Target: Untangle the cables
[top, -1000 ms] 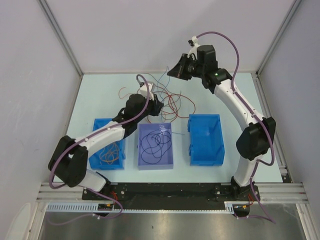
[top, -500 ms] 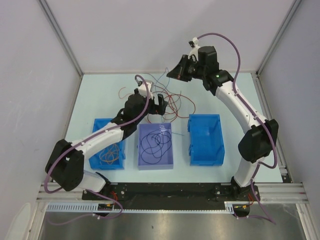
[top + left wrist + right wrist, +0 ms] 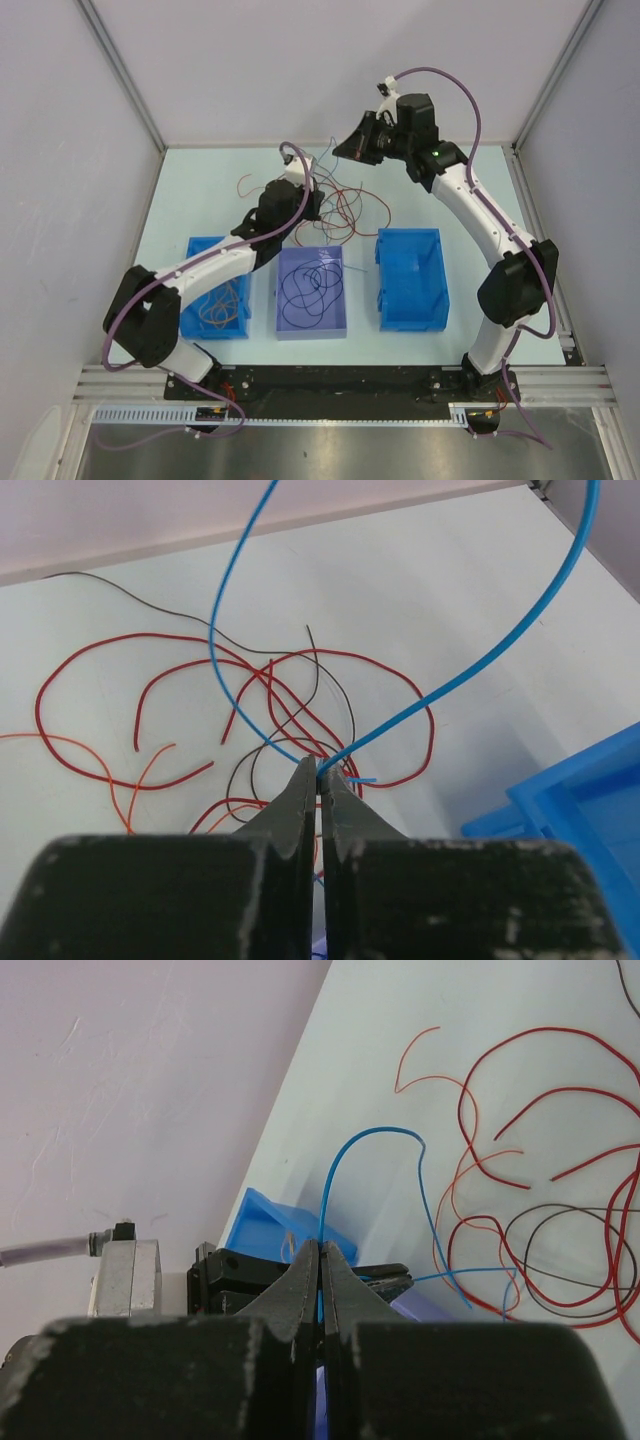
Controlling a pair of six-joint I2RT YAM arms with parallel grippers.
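2 grippers each pinch a thin blue cable [image 3: 213, 630]. We see the left gripper [image 3: 318, 776] well above the table [image 3: 480, 600], its jaws pressed together with only a hairline slit between them and the blue cable caught at their tips. From there 2 blue strands rise out of the top of the left wrist view. The right gripper [image 3: 320, 1250] is closed just as tight, and a blue strand comes out from between its tips and arches over. We cannot tell whether both hold 1 and the same cable.

In the top view the right gripper is raised near the far edge of the table, and the left gripper sits just beyond the lavender bin [image 3: 312, 330]. The loose cables [image 3: 345, 210], red, dark brown and orange, lie tangled on the table between the 2 grippers. Dark cables coil in the lavender bin, and orange-tan ones lie in the left blue bin [image 3: 215, 330]. The right blue bin [image 3: 412, 322] stands beside the lavender one.
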